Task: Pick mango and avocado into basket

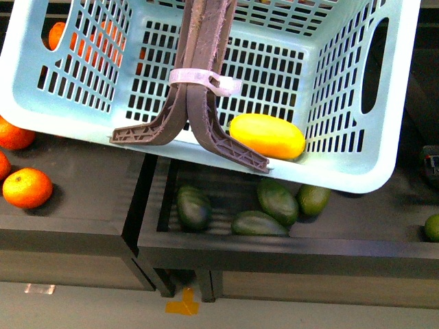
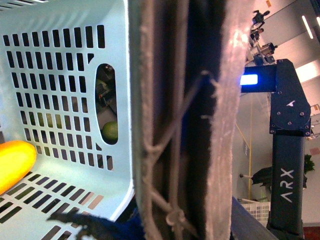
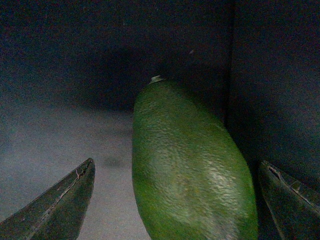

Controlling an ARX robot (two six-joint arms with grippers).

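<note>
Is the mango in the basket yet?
In: the mango lies on the slotted floor of the basket, beside its handles.

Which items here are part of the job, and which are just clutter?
Job: mango, lying in the basket; avocado inside the open right gripper.
Clutter: oranges; other avocados in the dark bin.

Shop-like lab, fruit bins [image 1: 309,257], shopping basket [image 1: 343,164]
</note>
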